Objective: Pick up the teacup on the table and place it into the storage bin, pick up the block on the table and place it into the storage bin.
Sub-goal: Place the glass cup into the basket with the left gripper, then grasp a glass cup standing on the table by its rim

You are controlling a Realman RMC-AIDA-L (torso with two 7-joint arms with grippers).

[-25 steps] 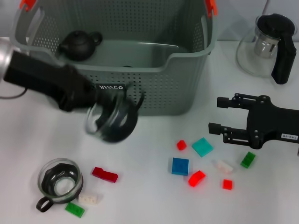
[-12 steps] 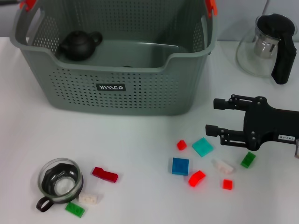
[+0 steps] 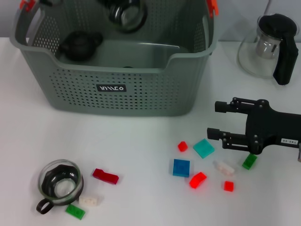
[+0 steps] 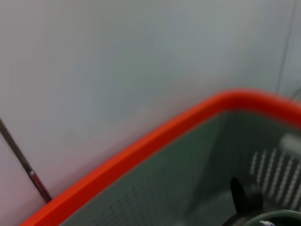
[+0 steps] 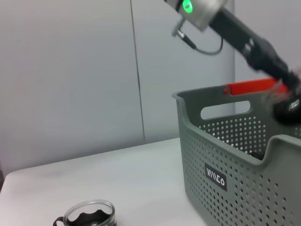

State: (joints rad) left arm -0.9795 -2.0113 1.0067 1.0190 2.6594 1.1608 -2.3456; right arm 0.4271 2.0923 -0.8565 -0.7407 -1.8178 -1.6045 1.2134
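Storage bin (image 3: 117,89) at far left of surface (image 3: 141,141). Teacup (image 3: 124,13) now carried over the bin's far interior, up from its earlier position in front of the near wall; not yet released. Left hand (image 3: 113,7) mostly out of frame; gripping the teacup. Right hand (image 3: 214,120) shifted slightly nearer, fingers spread, empty, raised well above the table. Second glass cup (image 3: 59,182) remaining at near left. First placement nearly complete; block transfer pending
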